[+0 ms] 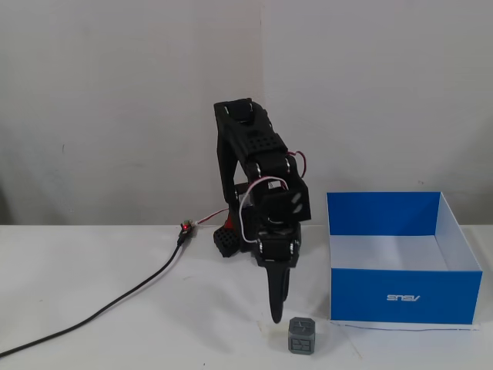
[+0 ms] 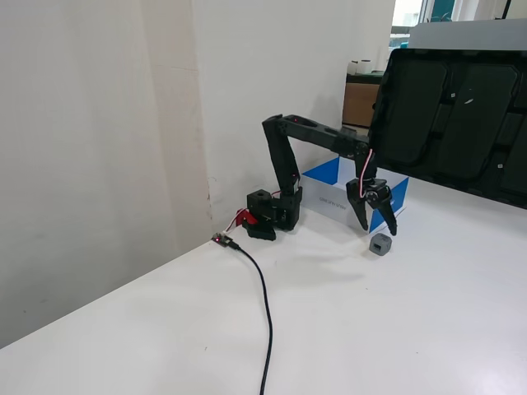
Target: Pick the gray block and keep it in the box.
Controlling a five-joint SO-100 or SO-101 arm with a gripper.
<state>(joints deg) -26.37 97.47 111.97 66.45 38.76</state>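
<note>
Gripper poised over the gray block, box waiting at right.

In a fixed view the gripper (image 2: 377, 230) hangs just above the gray block (image 2: 380, 243), jaws spread apart and empty. In the other fixed view the gray block (image 1: 302, 335) sits low at centre-right on the white table (image 1: 115, 324), just left of the blue box (image 1: 403, 297).

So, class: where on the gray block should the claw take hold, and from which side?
Come from above. The gray block sits flat on the table, apart from the box. Close the open claw across two opposite flat side faces, midway up, avoiding the rounded corners.
</note>
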